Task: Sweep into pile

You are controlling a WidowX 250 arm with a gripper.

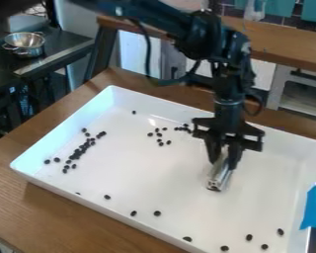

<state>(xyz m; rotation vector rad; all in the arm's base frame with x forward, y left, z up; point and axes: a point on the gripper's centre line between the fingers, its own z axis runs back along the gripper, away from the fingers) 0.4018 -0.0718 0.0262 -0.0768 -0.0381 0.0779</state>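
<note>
Small rounded black beans scattered across smooth white rectangular tray, apart from black gripper clamped on shiny silver bar.

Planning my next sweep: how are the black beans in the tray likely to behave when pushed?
The black beans look small and rounded, so they will probably skid or roll at a light push. The tray looks smooth and glossy, so strays may scatter. Its raised walls should stop them.

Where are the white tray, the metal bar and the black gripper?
White tray (134, 160): camera view, bare floor.
Metal bar (218, 177): camera view, side near its lower end.
Black gripper (224, 162): camera view, midway between fingertips.
</note>
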